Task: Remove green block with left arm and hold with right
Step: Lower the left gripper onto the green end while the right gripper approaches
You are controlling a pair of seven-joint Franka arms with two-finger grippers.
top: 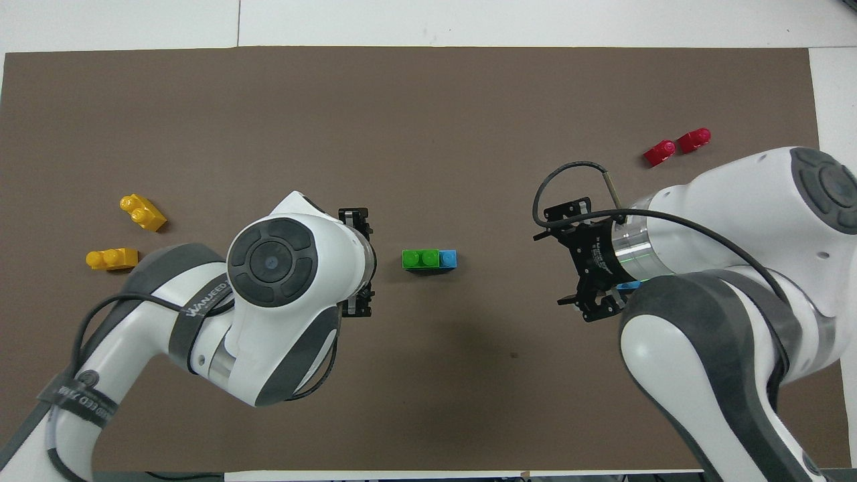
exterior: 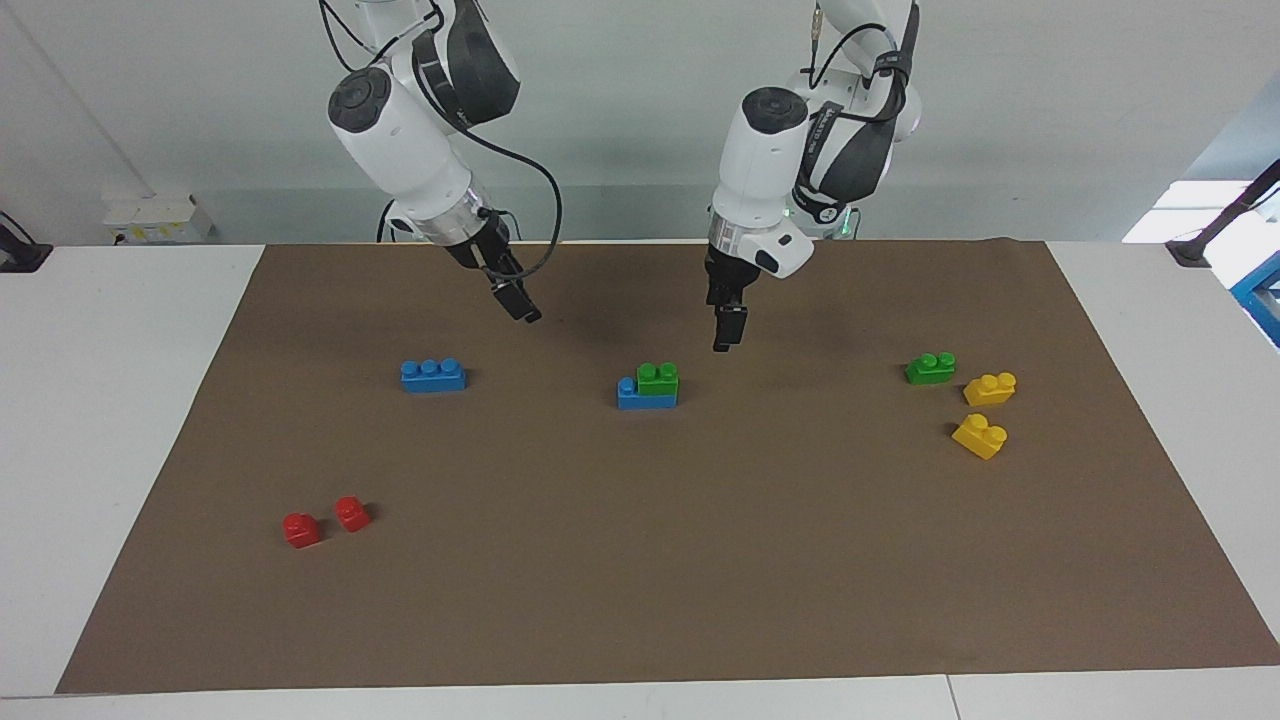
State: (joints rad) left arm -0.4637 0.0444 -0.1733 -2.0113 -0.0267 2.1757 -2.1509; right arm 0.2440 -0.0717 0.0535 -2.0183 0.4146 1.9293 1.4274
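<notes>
The green block [exterior: 657,378] has two studs and sits on a blue brick [exterior: 645,397] at the middle of the brown mat. It also shows in the overhead view [top: 420,258]. My left gripper [exterior: 727,336] hangs open well above the mat, close beside the stack toward the left arm's end, not touching it. In the overhead view the left gripper [top: 360,262] is mostly under its wrist. My right gripper [exterior: 522,306] is open and empty over the mat between the stack and a lone blue brick [exterior: 433,375]. A second green brick [exterior: 930,368] lies toward the left arm's end.
Two yellow bricks [exterior: 990,388] [exterior: 980,436] lie beside the second green brick. Two red bricks [exterior: 301,529] [exterior: 351,513] lie toward the right arm's end, farther from the robots. The brown mat [exterior: 640,580] covers most of the white table.
</notes>
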